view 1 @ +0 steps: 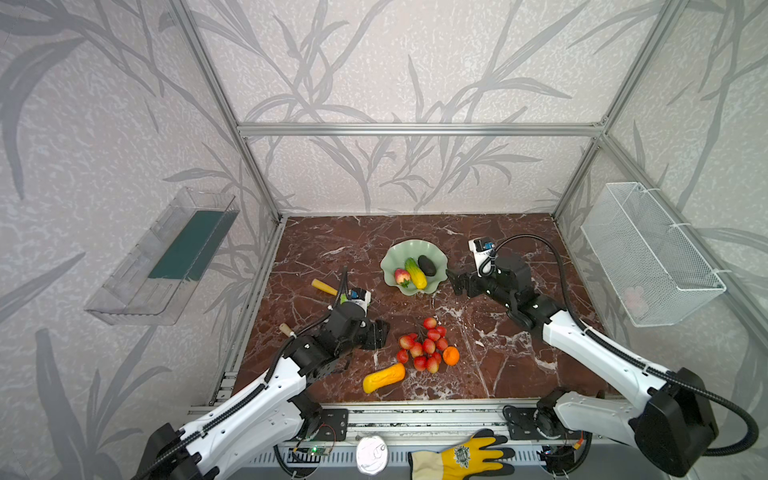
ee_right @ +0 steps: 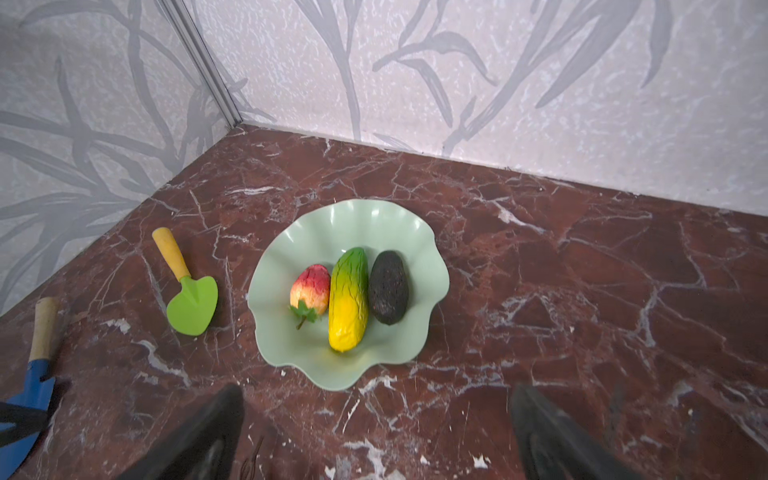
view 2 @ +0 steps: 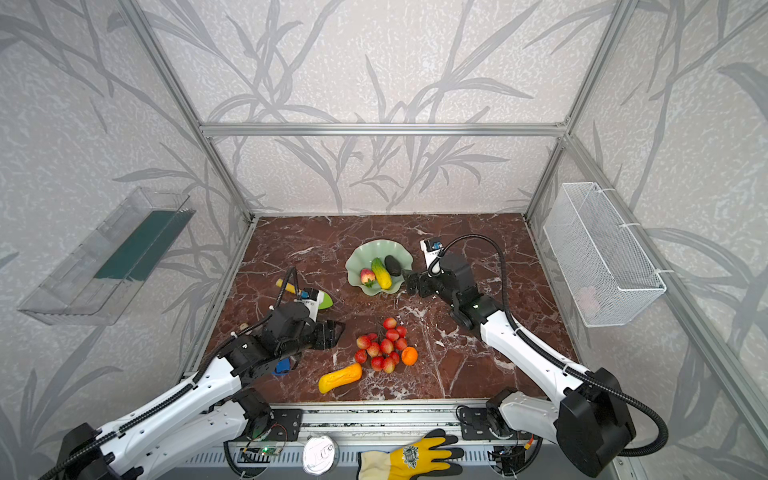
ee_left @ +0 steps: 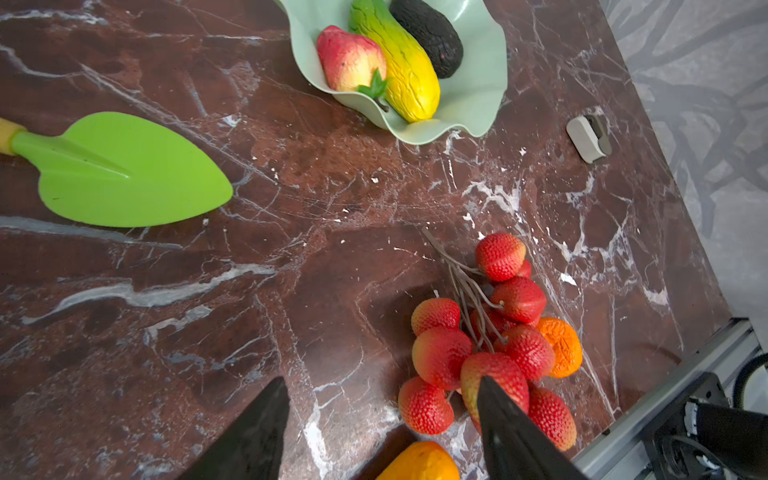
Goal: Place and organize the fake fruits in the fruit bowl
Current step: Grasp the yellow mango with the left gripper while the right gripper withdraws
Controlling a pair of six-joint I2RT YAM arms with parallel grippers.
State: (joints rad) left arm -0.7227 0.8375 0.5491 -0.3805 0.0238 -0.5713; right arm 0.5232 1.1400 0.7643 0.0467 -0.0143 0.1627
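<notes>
The pale green fruit bowl point(view 1: 398, 252) point(view 2: 365, 253) point(ee_right: 332, 232) holds a red strawberry point(view 1: 401, 276), a green-yellow oblong fruit point(view 1: 416, 273) and a dark avocado point(view 1: 427, 265). Nearer the front lie a bunch of red berries point(view 1: 424, 347) point(ee_left: 478, 345), a small orange point(view 1: 451, 356) and a yellow-orange oblong fruit point(view 1: 383, 377). My left gripper point(view 1: 384, 333) point(ee_left: 382, 382) hovers open just left of the berries, nothing between its fingers. My right gripper point(view 1: 453, 282) point(ee_right: 376, 390) stands wide open and empty at the bowl's right rim.
A green toy shovel point(ee_left: 124, 174) point(ee_right: 193, 299) lies left of the bowl, and a blue one point(ee_right: 33, 386) sits under my left arm. A clear tray point(view 1: 162, 257) hangs on the left wall, a white wire basket point(view 1: 648, 253) on the right. A yellow glove point(view 1: 461, 457) lies past the front edge.
</notes>
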